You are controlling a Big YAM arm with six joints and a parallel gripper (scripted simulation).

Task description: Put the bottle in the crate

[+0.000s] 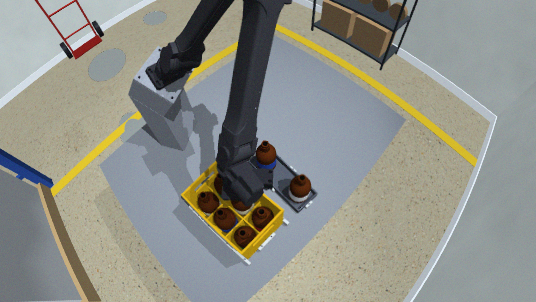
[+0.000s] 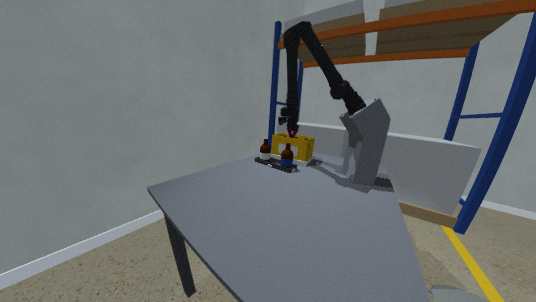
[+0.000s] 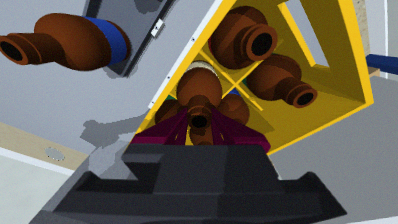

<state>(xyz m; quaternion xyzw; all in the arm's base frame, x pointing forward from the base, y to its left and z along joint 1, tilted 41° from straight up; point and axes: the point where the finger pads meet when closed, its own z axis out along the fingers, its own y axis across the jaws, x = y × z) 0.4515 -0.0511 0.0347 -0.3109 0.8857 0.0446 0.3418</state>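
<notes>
My gripper point(image 1: 241, 189) point(image 2: 291, 133) point(image 3: 199, 111) is shut on the neck of a brown bottle point(image 3: 199, 89) point(image 1: 242, 205) with a pale label. It holds the bottle upright, low in a cell of the yellow crate point(image 1: 190, 196) point(image 2: 306, 145) point(image 3: 350, 65), on the side next to the tray. I cannot tell if it rests on the bottom. Several other brown bottles stand in the crate, such as one point(image 1: 225, 218) point(image 3: 245, 42). On the dark tray point(image 1: 286, 171) point(image 2: 273, 164) point(image 3: 145, 20) stand a blue-label bottle point(image 1: 266, 153) point(image 2: 286, 153) point(image 3: 70, 41) and a white-label bottle point(image 1: 300, 187) point(image 2: 265, 148).
The grey arm base block point(image 1: 157, 107) point(image 2: 367, 140) stands on the table to the right of the crate. The crate sits near the table's far edge point(image 2: 320, 162). A blue and orange rack point(image 2: 505, 125) stands behind the table.
</notes>
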